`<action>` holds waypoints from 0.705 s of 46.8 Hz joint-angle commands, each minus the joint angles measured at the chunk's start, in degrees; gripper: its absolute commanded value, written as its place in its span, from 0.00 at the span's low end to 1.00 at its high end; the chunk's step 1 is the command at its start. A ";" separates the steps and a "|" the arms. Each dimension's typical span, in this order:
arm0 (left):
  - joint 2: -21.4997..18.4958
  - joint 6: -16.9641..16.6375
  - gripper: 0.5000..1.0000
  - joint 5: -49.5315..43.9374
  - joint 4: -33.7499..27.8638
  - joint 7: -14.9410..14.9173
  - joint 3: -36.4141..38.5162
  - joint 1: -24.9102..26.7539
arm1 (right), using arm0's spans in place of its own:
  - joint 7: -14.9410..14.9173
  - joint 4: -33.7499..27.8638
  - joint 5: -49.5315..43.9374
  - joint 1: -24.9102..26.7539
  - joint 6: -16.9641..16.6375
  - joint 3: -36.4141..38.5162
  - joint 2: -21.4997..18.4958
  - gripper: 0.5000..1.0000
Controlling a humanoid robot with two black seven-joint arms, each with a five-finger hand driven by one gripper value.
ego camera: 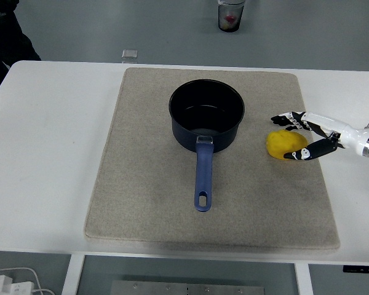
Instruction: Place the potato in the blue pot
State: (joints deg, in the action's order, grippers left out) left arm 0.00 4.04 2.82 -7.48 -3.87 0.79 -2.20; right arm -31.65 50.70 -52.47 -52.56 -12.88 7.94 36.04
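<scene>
The white table has a big tan mat lying on it, and the mat's front edge is close to the table's near edge. On the mat, the long blue handle of the blue pot points toward the near side, and it has a small hole at its end. The pot sits a bit farther back, near the middle of the mat, and its dark inside has nothing in it. To the right of the pot, apart from it, the yellow potato rests on the mat. The right hand comes in from the right edge and sits around the right side of the potato, with its fingers just behind it and its thumb just in front. The hand is spread and is not squeezing the potato; whether the tips touch it is hard to tell. Far back, past the table, a clear cup stands on the grey floor.
</scene>
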 commanded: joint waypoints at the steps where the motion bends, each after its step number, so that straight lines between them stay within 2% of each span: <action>1: 0.00 0.00 0.99 0.00 0.01 0.00 0.00 0.00 | 0.01 0.01 0.00 0.01 0.05 -0.03 0.00 0.55; 5: 0.00 0.00 0.99 0.00 0.01 0.00 0.00 0.00 | -0.08 0.01 0.00 0.09 0.14 -0.03 0.00 0.48; 9: 0.00 0.00 0.99 0.00 0.01 0.00 0.00 0.00 | -0.08 0.01 0.00 0.44 0.22 -0.03 0.00 0.35; 12: 0.00 0.00 0.99 0.00 0.01 0.00 0.00 0.00 | -0.08 0.01 0.00 0.71 0.49 -0.03 -0.09 0.17; 16: 0.00 0.00 0.99 0.00 0.01 0.00 0.00 0.00 | -0.34 0.01 0.00 0.71 0.84 -0.03 -0.18 0.00; 33: 0.00 0.00 0.99 0.00 0.01 0.00 0.00 0.00 | 0.01 0.10 0.88 0.36 1.89 0.58 0.09 0.00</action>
State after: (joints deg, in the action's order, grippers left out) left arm 0.00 4.04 2.81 -7.47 -3.87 0.79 -2.20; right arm -31.98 50.79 -51.90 -52.07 -10.92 8.30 36.00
